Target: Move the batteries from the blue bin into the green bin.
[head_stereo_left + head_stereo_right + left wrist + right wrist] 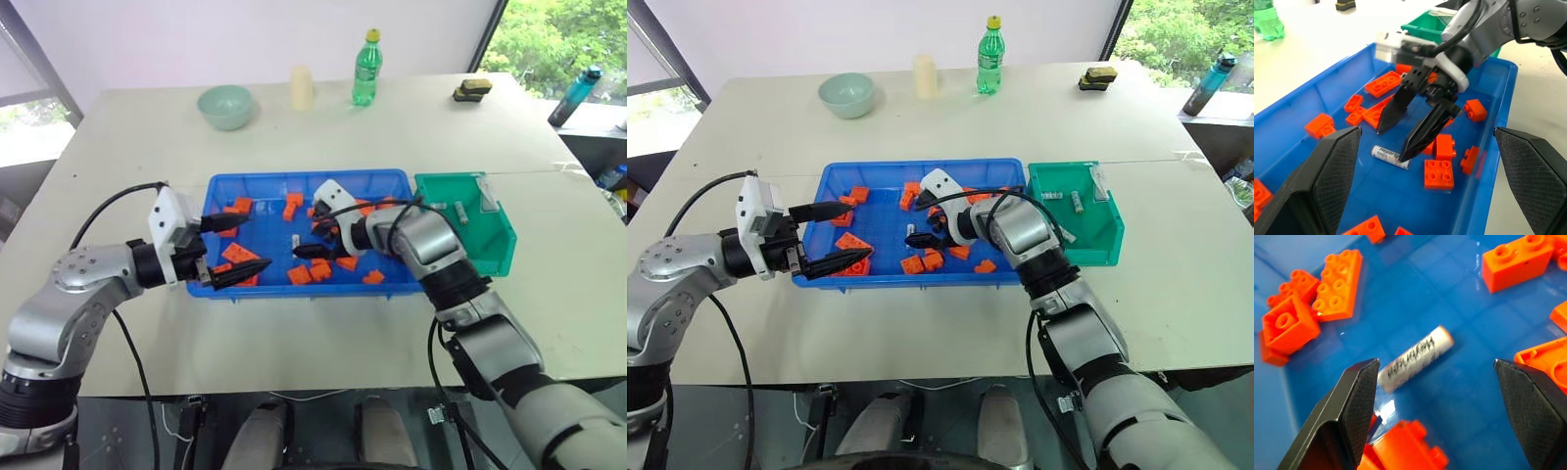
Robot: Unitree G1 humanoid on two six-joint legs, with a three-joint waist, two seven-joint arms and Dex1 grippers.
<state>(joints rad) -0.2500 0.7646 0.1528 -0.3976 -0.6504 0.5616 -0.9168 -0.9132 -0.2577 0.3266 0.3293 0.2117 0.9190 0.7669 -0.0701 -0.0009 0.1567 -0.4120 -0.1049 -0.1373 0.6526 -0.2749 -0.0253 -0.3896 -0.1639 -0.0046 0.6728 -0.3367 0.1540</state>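
One battery [1414,358] | lies flat (blue bin [387,181]) between right hand's [1400,139] wide-spread fingers, untouched.

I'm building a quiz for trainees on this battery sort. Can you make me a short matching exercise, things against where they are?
Things:
1. battery
2. right hand
3. pale green bowl
4. left hand

Places:
A. far side of the table, near the bottle
B. on the blue bin floor among orange bricks
C. open, at the blue bin's left end
D. open, over the battery

Pairs: 1-B, 2-D, 3-A, 4-C
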